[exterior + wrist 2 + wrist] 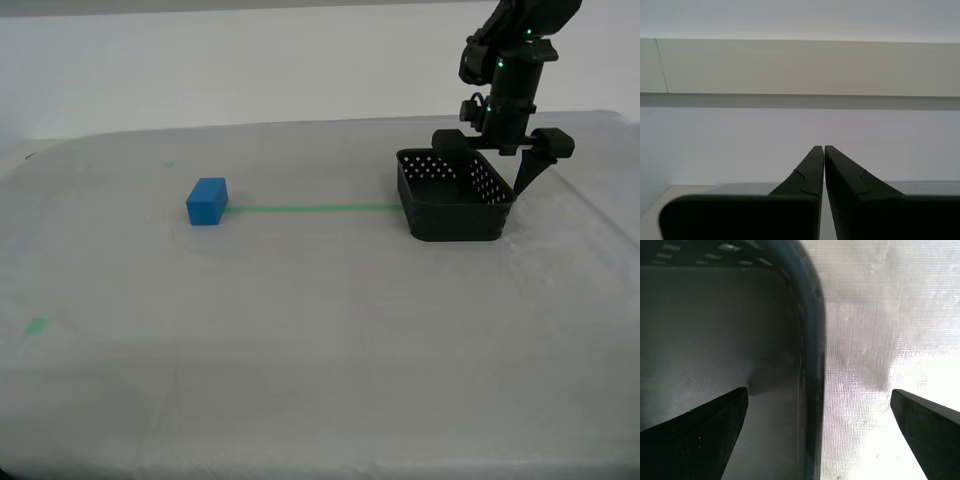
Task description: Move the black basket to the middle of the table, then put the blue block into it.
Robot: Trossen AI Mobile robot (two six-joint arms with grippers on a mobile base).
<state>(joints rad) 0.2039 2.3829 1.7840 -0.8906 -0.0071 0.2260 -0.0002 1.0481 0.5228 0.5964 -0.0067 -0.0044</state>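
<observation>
On the table (300, 350), taking the black basket (455, 200) as the landmark, the blue block (207, 201) sits well apart from it toward the exterior view's left, at the far end of the thin green tape line (310, 209) that runs from the block to the basket's near wall. A small green tape mark (36, 325) lies farther still from the basket, toward the exterior view's left and nearer the camera. The basket itself stands upright on the cloth toward the exterior view's right. Directly over its wall on the exterior view's right hangs the first gripper (505, 150), spread wide, one finger (700, 435) inside the basket and the other outside, straddling the rim without touching it. The second gripper (824, 148) is pressed together on nothing, facing a pale wall.
</observation>
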